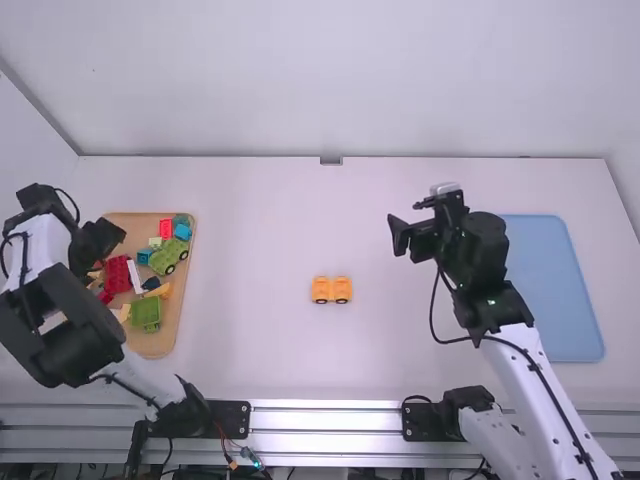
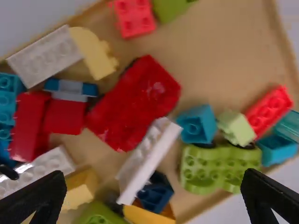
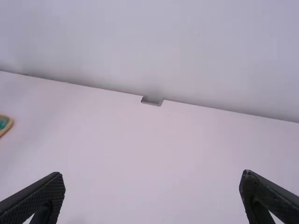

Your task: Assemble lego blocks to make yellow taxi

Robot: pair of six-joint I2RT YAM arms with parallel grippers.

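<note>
In the high view, an orange-yellow wheeled block piece [image 1: 332, 290] stands alone near the table's middle. My left gripper [image 1: 103, 242] is over the left part of a wooden tray [image 1: 150, 343] of loose blocks. The left wrist view has this gripper [image 2: 156, 193] open above the blocks, nothing between its fingers. Below are a yellow block [image 2: 80, 189], a pale yellow curved block [image 2: 96, 52], a white long block [image 2: 148, 161] and a red car-body piece [image 2: 135, 102]. My right gripper [image 1: 406, 228] hangs right of the wheeled piece; in the right wrist view this gripper [image 3: 153, 193] is open and empty.
A blue tray [image 1: 555, 290] lies at the right, beside the right arm. The wooden tray also holds green wheeled pieces [image 1: 169, 256], teal blocks [image 1: 182, 231] and red blocks. A raised wall [image 1: 330, 80] bounds the table's far edge.
</note>
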